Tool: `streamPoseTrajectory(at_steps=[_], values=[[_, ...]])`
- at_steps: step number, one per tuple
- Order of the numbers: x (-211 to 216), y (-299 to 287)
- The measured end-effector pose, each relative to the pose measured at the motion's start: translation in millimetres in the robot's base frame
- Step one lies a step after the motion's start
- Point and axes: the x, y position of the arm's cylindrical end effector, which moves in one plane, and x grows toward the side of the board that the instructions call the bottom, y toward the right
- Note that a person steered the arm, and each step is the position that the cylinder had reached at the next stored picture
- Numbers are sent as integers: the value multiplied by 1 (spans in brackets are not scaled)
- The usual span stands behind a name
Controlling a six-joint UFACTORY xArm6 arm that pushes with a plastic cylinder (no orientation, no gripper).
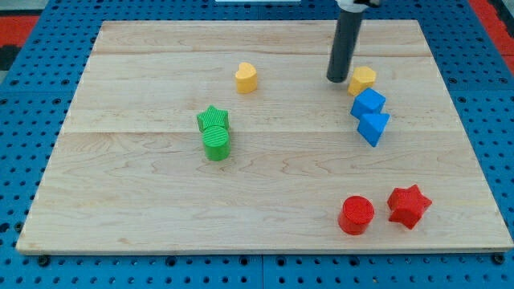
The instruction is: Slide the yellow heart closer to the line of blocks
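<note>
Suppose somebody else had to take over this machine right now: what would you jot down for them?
My tip rests just left of the yellow block heading the line with the two blue blocks on the view's right.
The yellow heart sits apart, well left of my tip, untouched.
Done: nothing visible yet.
Left: get round to the heart's left side and push it rightward toward the line.

location type: robotics lab test bench. indicators: pale wooden plank board (pixel 161 201) mounted on a blue perforated pegboard base (pixel 32 273); small coloured plastic test blocks laid out; red perforated panels (pixel 20 20) at the view's top corners.
</note>
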Motion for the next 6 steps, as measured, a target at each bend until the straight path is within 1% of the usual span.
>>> streamPoseTrajectory(at_steps=[1, 2, 3, 4, 5, 6], values=[[-45, -40], [-105, -87], [-110, -160], [-50, -184], [21, -167], [27, -120]])
